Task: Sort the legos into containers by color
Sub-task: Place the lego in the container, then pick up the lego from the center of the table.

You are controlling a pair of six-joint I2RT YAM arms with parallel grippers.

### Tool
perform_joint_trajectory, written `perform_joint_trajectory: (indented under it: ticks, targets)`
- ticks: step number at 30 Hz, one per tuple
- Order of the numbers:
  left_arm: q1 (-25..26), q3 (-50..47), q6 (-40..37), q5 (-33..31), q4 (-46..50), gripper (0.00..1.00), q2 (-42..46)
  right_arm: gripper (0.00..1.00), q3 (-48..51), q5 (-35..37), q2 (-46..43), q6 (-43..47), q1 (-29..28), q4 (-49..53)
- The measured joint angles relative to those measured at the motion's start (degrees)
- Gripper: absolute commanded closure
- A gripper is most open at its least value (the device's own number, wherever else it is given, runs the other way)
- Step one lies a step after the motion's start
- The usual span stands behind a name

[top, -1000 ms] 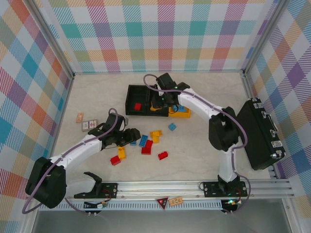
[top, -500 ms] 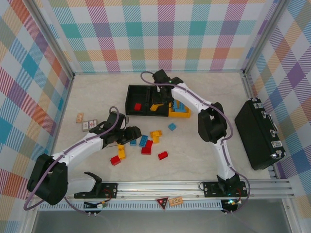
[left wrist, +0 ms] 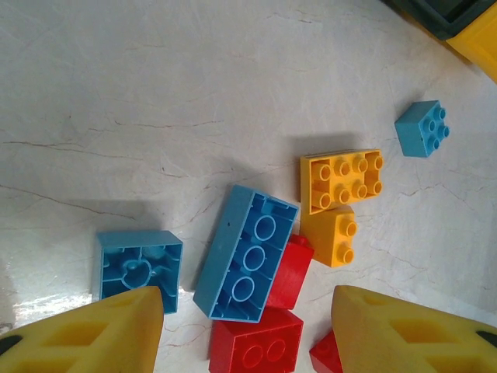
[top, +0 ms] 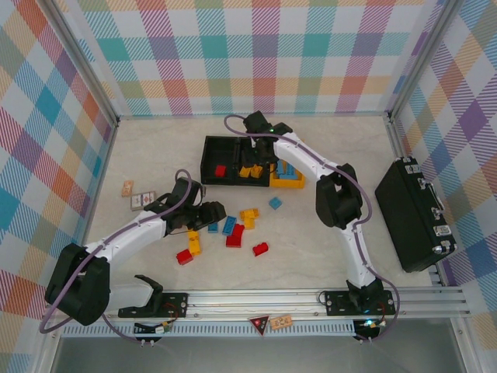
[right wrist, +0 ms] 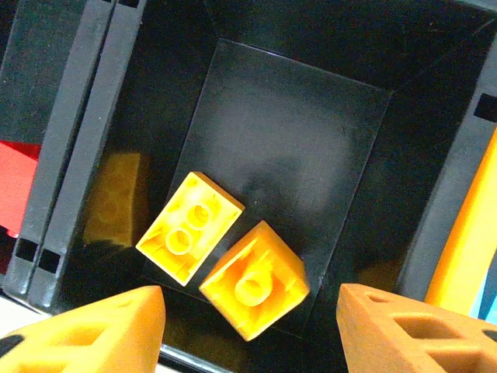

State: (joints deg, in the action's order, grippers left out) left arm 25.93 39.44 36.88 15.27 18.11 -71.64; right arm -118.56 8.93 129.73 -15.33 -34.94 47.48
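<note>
Where the bin wall (right wrist: 74,116) crosses, a red lego (right wrist: 15,186) lies half-hidden.

Left arm (top: 128,233) runs low and folded at the elbow from its base at the near left, angling toward the middle of the table. The left gripper (top: 210,214) points down, and on its wrist cam its yellow fingers (left wrist: 101,334) sit clearly apart. Right arm (top: 311,163) goes up from the near right base, folds at the elbow (top: 338,202) and reaches back and to the left. The right gripper (top: 252,165) faces down too, with its orange fingers (right wrist: 404,326) spread wide.
</note>
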Motion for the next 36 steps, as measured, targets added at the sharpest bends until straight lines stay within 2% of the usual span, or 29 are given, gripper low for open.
perform_joint_trajectory:
  ticks: [6, 13, 16, 19, 24, 27, 36]
  targets:
    - [0.0, 2.0, 0.0, -1.8, 2.6, 0.41, 0.0, 0.39, 8.5, -1.5, -9.4, -0.2, 0.0, -2.2]
    - [0.0, 3.8, -0.4, -4.4, 6.4, 0.4, 0.0, 0.38, 25.4, -5.5, -27.0, -1.7, -0.2, -8.1]
    - [0.1, 3.9, -0.7, -4.7, 7.8, 0.41, 0.0, 0.37, 30.3, -7.3, -31.2, -2.4, -0.3, -10.5]
    - [1.1, 5.6, -2.0, -5.0, 9.4, 0.41, -1.5, 0.35, 39.9, -9.4, -37.3, -3.9, -0.3, -12.5]
    - [4.9, 11.4, -3.3, -5.6, 10.5, 0.4, -6.8, 0.29, 51.6, -10.7, -45.7, -6.5, -0.3, -13.4]
    - [7.4, 15.9, -3.8, -6.3, 10.8, 0.33, -11.4, 0.28, 56.8, -10.7, -50.2, -8.1, -0.3, -14.1]
    - [13.4, 29.0, -3.7, -9.9, 12.8, 0.24, -26.5, 0.25, 67.2, -9.6, -59.5, -12.4, -0.3, -15.3]
